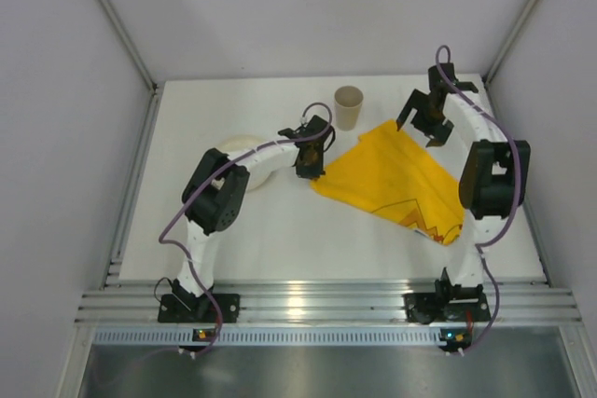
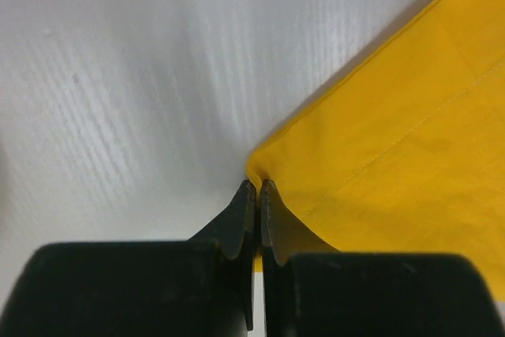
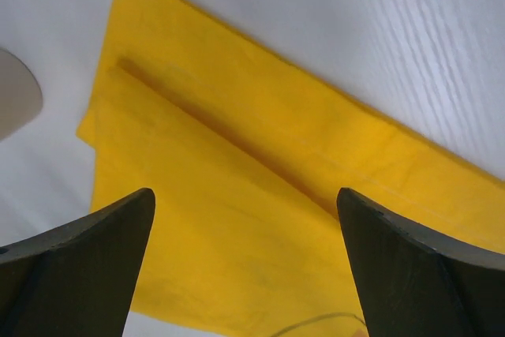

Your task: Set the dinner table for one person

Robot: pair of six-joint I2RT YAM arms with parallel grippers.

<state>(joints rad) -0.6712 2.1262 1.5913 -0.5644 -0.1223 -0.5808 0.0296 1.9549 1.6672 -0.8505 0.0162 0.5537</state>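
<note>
L gripper (image 2: 258,189) clamped on corner of yellow placemat (image 2: 394,140), which lies on dinner table (image 1: 233,240). R gripper (image 3: 245,195) spread wide above placemat, holding nothing.

Records the dinner table (image 1: 280,240) as white with a faint streaked grain, the rail (image 1: 308,303) at its near edge as silver aluminium, and the walls (image 1: 56,137) as pale grey. Finds the placemat (image 1: 392,170) plain yellow over most of its cloth, with matching yellow stitching along the hem and a dark zigzag print with paler patches at the near corner. Notes a beige cup (image 1: 348,107) and a cream bowl (image 1: 244,154). Logs the left arm (image 1: 198,247) and right arm (image 1: 471,258) as white with black joints, and the left gripper (image 2: 258,187) and right gripper (image 3: 245,203) as black.
</note>
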